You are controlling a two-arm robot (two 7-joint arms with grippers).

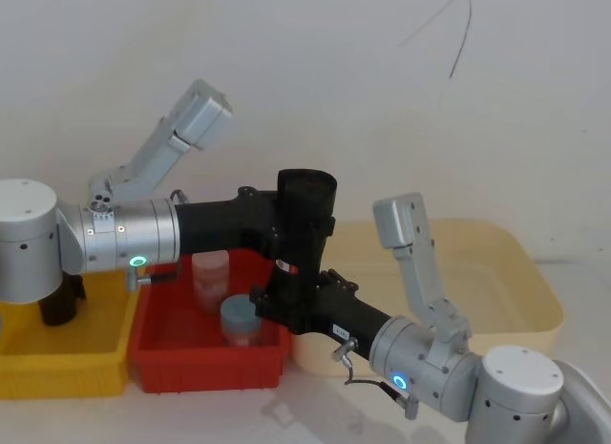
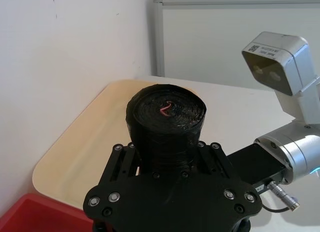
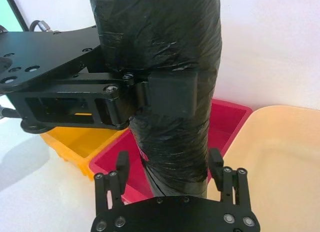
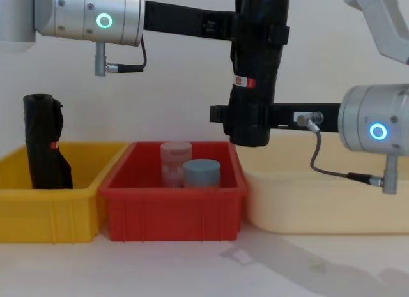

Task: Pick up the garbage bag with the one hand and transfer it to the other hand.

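Note:
The garbage bag (image 1: pixel 305 200), a thick black roll with a small red-and-white label, hangs upright in the air above the right end of the red bin (image 4: pixel 172 207). My left gripper (image 1: pixel 305 224), on the arm with the green ring, is shut on its upper part; one of its pads (image 3: pixel 170 95) presses into the wrap. My right gripper (image 4: pixel 249 118), on the arm with the blue ring, reaches in from the right at the roll's lower end. Its fingers (image 3: pixel 122 164) flank the roll closely with a thin gap on one side, so it stands open.
Two jars (image 4: pixel 176 159) (image 4: pixel 201 172) stand in the red bin below the roll. A yellow bin (image 4: pixel 38 207) to the left holds a slimmer black roll (image 4: pixel 45 144). A cream tray (image 4: pixel 319 207) lies to the right. A white wall stands behind.

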